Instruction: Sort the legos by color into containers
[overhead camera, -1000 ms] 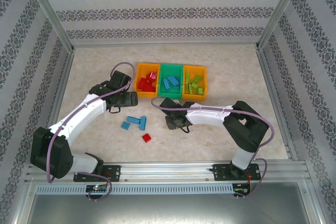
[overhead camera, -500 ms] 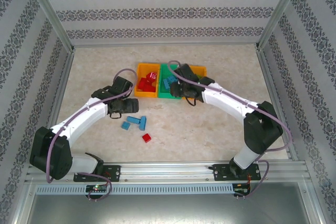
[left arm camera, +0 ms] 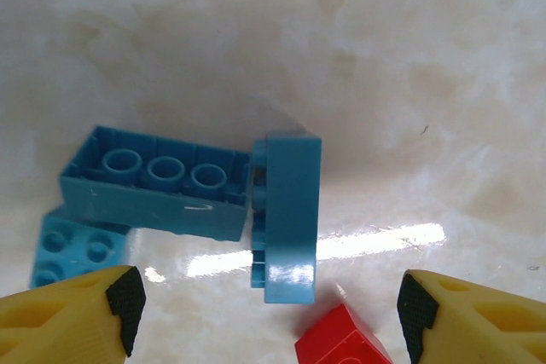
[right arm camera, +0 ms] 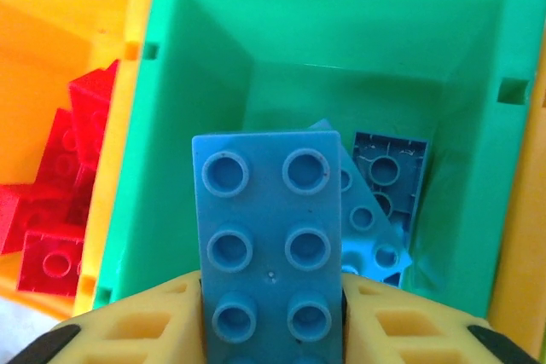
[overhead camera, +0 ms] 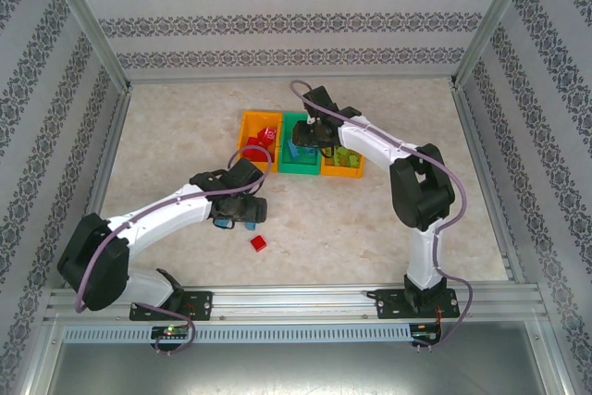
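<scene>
Right end effector [right arm camera: 273, 317] pinches blue brick [right arm camera: 269, 228] over green bin [right arm camera: 196, 57]; release centred, clear of walls. Left end effector [left arm camera: 271, 300] gapes empty above loose brick [left arm camera: 290, 210] on counter [left arm camera: 426, 83].

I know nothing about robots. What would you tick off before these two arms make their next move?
1. Right gripper shut on blue brick: ok.
2. That brick is over the green bin, which holds other blue ones: ok.
3. Left gripper open over the loose blue bricks: ok.
4. Red brick clear of that gripper's closing path: cannot tell.
</scene>
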